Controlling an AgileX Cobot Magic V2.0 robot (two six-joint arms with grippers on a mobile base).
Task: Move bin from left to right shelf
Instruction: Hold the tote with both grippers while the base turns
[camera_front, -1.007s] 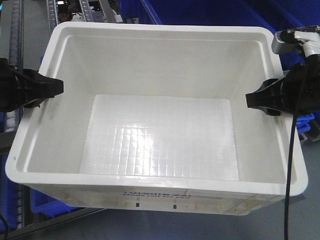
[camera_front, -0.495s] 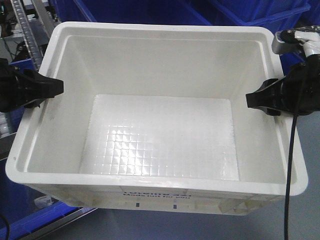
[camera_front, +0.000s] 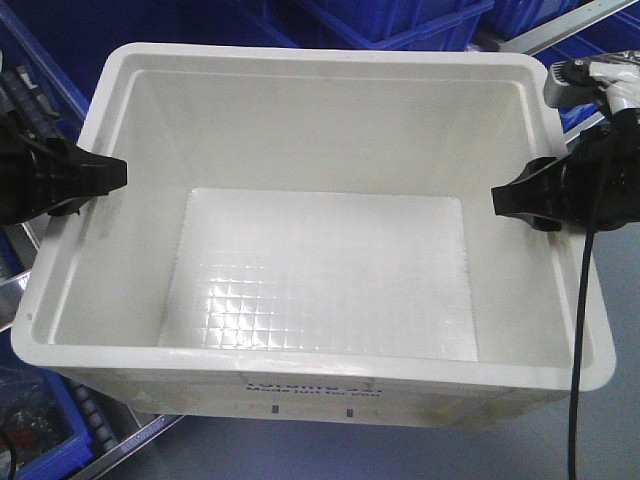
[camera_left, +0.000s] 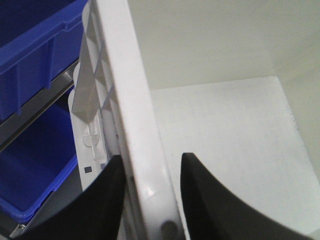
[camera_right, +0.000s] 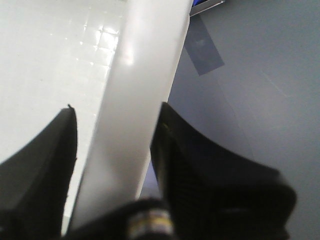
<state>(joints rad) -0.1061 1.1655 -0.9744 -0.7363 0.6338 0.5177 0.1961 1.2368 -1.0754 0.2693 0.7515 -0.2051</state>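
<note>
White bin (camera_front: 320, 58) held up between two tools, in front of blue bins (camera_front: 400, 20).

Gripped on the left rim by the left tool (camera_front: 105, 175), narrowed to the rim's thickness with one finger outside the wall and one inside; gripped likewise on the right rim by the right tool (camera_front: 510, 200), closed astride that rim. Open-topped, level, with a gridded base catching glare and black print (camera_front: 315, 388) on the near outer wall, too blurred to read. Flanked at lower left by a metal shelf rail (camera_front: 140, 445) and more blue bins; backed below by grey floor (camera_front: 400, 458). Crossed at right by a black cable (camera_front: 577, 350).
</note>
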